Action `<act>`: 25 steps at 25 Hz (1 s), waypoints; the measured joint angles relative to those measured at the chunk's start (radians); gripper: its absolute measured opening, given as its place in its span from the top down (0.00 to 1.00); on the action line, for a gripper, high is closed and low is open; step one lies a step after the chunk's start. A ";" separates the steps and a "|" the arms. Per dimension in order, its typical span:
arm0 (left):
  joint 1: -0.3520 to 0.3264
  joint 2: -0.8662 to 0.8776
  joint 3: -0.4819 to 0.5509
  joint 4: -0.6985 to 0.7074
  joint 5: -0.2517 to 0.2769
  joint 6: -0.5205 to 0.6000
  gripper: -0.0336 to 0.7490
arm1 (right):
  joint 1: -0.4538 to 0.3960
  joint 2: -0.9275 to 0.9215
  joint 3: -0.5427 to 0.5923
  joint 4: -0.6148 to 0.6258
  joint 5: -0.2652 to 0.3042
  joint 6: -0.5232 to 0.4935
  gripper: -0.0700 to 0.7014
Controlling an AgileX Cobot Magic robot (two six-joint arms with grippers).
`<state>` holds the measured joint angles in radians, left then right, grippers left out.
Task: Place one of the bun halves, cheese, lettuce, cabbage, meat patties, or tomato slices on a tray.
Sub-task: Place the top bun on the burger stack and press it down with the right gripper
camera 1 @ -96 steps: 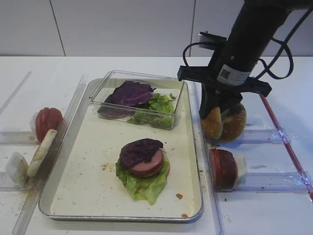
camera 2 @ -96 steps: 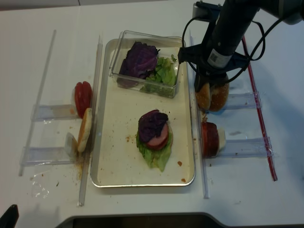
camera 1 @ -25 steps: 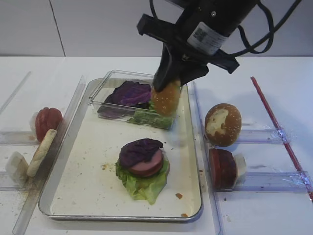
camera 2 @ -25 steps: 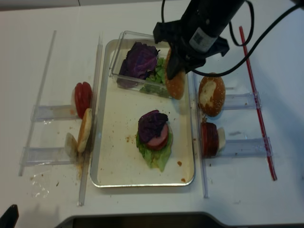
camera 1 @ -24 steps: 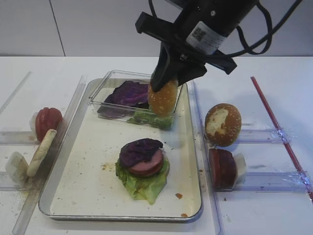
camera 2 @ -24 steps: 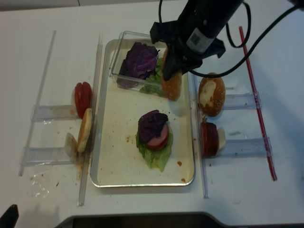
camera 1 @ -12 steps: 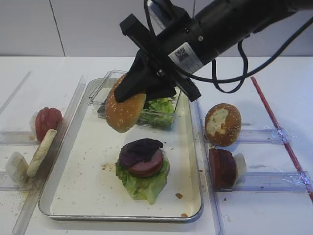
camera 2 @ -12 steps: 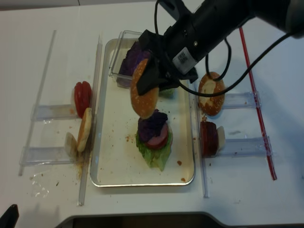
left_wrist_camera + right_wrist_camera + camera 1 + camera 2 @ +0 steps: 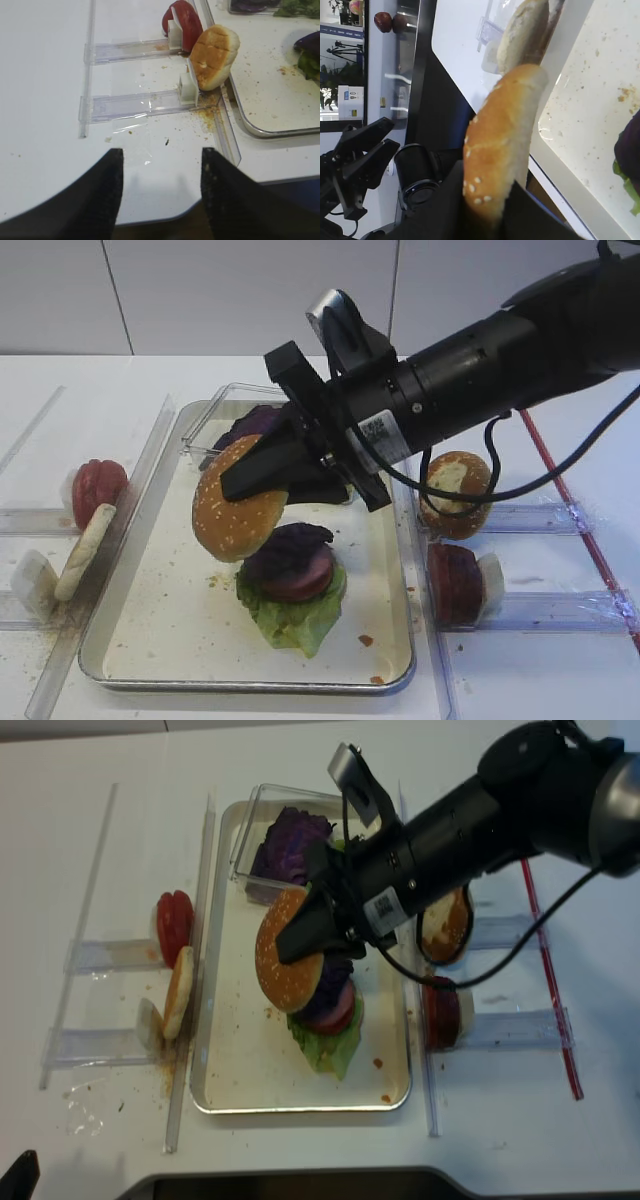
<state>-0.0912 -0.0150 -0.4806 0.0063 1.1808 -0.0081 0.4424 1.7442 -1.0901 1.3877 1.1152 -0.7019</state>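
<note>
My right gripper [image 9: 256,476] is shut on a sesame-seeded bun half [image 9: 238,512], held tilted well above the silver tray [image 9: 168,585]. The bun half hangs at the upper left of a stack there: lettuce [image 9: 291,617], a meat patty [image 9: 303,585] and purple cabbage [image 9: 288,544]. In the realsense view the bun half [image 9: 288,963] partly covers that stack. The right wrist view shows the bun half [image 9: 500,150] edge-on between the dark fingers [image 9: 454,202]. My left gripper [image 9: 161,155] stands open over bare white table, with nothing between its fingers.
A clear box [image 9: 226,402] holding cabbage and lettuce sits at the tray's far end. Right of the tray, racks hold a bun half with a pale patch [image 9: 457,490] and dark red slices [image 9: 455,583]. Left racks hold tomato slices [image 9: 98,488] and another bun half [image 9: 214,56].
My right gripper has carried the bun half from the right rack up and to the left, near the stack, and tilted it flatter. The left gripper has not moved.
</note>
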 joint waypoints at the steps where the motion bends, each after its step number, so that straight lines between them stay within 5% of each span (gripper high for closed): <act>1: 0.000 0.000 0.000 0.000 0.000 0.000 0.52 | 0.000 0.000 0.017 0.017 -0.002 -0.028 0.72; 15: 0.000 0.000 0.000 0.000 0.000 0.000 0.52 | 0.000 0.000 0.050 -0.013 -0.152 -0.044 0.72; 25: 0.000 0.000 0.000 0.000 0.000 0.000 0.52 | 0.000 0.022 0.054 0.003 -0.160 -0.040 0.72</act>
<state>-0.0912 -0.0150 -0.4806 0.0063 1.1808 -0.0081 0.4424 1.7664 -1.0358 1.3903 0.9553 -0.7417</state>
